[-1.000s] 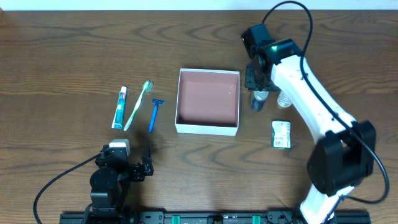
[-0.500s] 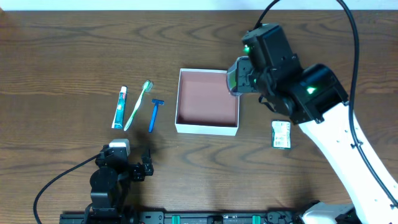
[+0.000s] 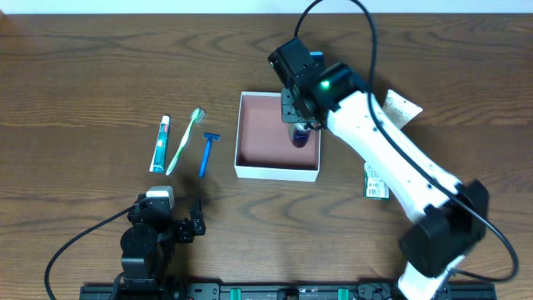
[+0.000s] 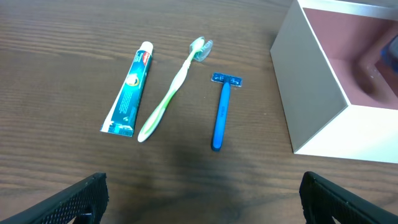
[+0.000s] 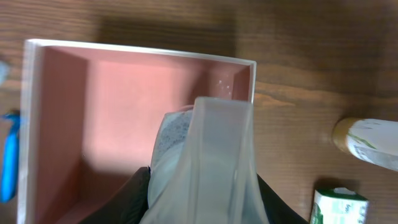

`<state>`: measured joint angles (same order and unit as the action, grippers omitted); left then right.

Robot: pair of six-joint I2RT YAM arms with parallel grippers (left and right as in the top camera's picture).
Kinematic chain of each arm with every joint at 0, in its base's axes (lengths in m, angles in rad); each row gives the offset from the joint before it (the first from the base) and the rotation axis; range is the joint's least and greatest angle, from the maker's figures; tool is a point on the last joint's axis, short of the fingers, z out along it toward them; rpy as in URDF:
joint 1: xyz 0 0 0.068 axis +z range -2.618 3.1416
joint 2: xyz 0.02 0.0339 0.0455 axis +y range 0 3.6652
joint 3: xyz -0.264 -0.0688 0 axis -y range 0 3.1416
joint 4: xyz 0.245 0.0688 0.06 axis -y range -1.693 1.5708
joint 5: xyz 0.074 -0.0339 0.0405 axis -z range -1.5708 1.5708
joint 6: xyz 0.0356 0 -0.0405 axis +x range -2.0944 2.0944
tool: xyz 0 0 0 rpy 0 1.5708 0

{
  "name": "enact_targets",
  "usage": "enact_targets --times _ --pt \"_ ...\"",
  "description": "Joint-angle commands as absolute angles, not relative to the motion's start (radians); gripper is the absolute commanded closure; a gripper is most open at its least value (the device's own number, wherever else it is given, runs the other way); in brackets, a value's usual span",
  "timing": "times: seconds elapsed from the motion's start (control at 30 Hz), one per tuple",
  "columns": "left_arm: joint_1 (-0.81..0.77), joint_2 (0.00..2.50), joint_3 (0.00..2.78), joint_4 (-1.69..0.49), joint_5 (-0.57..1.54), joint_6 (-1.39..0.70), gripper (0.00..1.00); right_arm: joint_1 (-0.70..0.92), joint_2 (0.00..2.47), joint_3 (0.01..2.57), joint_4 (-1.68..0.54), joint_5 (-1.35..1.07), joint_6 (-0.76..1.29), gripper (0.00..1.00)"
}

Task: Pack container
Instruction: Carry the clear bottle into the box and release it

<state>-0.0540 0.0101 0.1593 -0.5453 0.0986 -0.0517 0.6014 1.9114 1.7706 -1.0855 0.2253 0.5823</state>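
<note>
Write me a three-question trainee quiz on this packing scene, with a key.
1. True or false: the razor lies inside the container.
2. Which item lies nearest the container: A toothpaste, B toothbrush, C razor?
3. Fill in: the right gripper holds a small ____ over the container.
Key: 1 false; 2 C; 3 bottle.

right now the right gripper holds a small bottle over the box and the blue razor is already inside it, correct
No: the overhead view shows the blue razor lying on the table left of the container, beside the toothbrush. The right gripper does hold a small bottle over the container.
</note>
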Motion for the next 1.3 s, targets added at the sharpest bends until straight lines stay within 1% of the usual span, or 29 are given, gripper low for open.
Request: enact_targets --times 0.0,0.13,0.27,0.43,0.47,0.5,0.6,0.63,0.73,0.8,0.97,1.13,1.17,1.2,1.27 --pt "-0.049 0.004 0.147 -0.545 0.105 -0.053 0.02 0.567 1.928 1.781 -1.058 0.241 0.617 0.83" --pt "-0.049 0.004 0.147 -0.545 0.105 -0.053 0.02 0.544 1.952 1.781 -1.025 0.236 0.613 0.83" --pt "-0.049 0.004 0.147 -0.545 0.105 -0.053 0.02 0.528 1.967 1.781 -1.016 0.235 0.613 0.78" --pt "-0.049 0.004 0.147 -0.545 0.105 -0.053 0.02 0.528 1.982 1.780 -1.020 0.232 0.612 0.77" --pt "-0.049 0.004 0.147 -0.545 0.105 -0.053 0.02 0.528 1.982 1.780 -1.019 0.232 0.612 0.74" --pt "-0.049 0.004 0.147 -0.545 0.105 -0.053 0.02 0.527 1.982 1.780 -1.016 0.232 0.612 0.63" --pt "-0.049 0.004 0.147 -0.545 0.105 -0.053 0.02 0.527 1.982 1.781 -1.001 0.231 0.596 0.28" --pt "-0.049 0.004 0.147 -0.545 0.105 -0.053 0.02 0.527 1.980 1.781 -1.002 0.231 0.596 0.23" --pt "-0.049 0.004 0.147 -0.545 0.105 -0.053 0.02 0.527 1.967 1.781 -1.011 0.217 0.596 0.15" --pt "-0.049 0.004 0.147 -0.545 0.105 -0.053 0.02 0.527 1.946 1.781 -1.024 0.195 0.596 0.13" --pt "-0.049 0.004 0.147 -0.545 0.105 -0.053 0.02 0.530 1.836 1.781 -1.071 0.175 0.564 0.11" --pt "-0.049 0.004 0.147 -0.545 0.105 -0.053 0.02 0.515 1.692 1.781 -1.092 0.192 0.441 0.08" --pt "-0.049 0.004 0.147 -0.545 0.105 -0.053 0.02 0.506 1.664 1.781 -1.093 0.218 0.406 0.03" --pt "-0.049 0.004 0.147 -0.545 0.105 -0.053 0.02 0.495 1.641 1.781 -1.093 0.249 0.360 0.01" --pt "-0.049 0.004 0.147 -0.545 0.105 -0.053 0.02 0.464 1.605 1.781 -1.093 0.303 0.234 0.01"
